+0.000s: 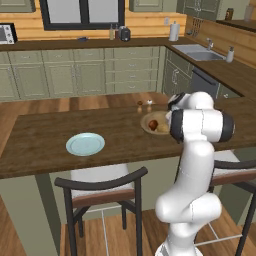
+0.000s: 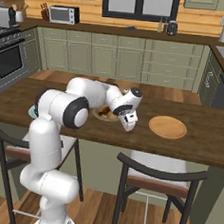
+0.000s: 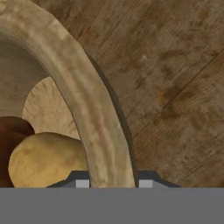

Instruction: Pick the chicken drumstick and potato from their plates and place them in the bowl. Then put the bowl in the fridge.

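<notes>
Claw [image 3: 111, 183] tips sit at the bottom centre of the hand view, one on each side of the bowl [image 3: 87, 109] rim, pinched together on that wall. Inside the rim, at the lower left of that view, the potato [image 3: 46, 159] lies against the chicken drumstick [image 3: 11, 135], so both foods look already loaded and the fridge step remains.

In the right base view the claw [image 2: 129, 122] is at the middle of the frame, at the bowl's [image 2: 104, 115] near edge on the tabletop [image 2: 192, 139], with the orange-tan plate [image 2: 167, 127] just to the right. The pale blue-green plate [image 1: 85, 144] lies well apart at the left of the left base view.

Likely a stiff, fairly light wooden bowl; a one-sided rim grip may let it tilt, and the loose contents could roll, so a level, slow lift seems wise.
</notes>
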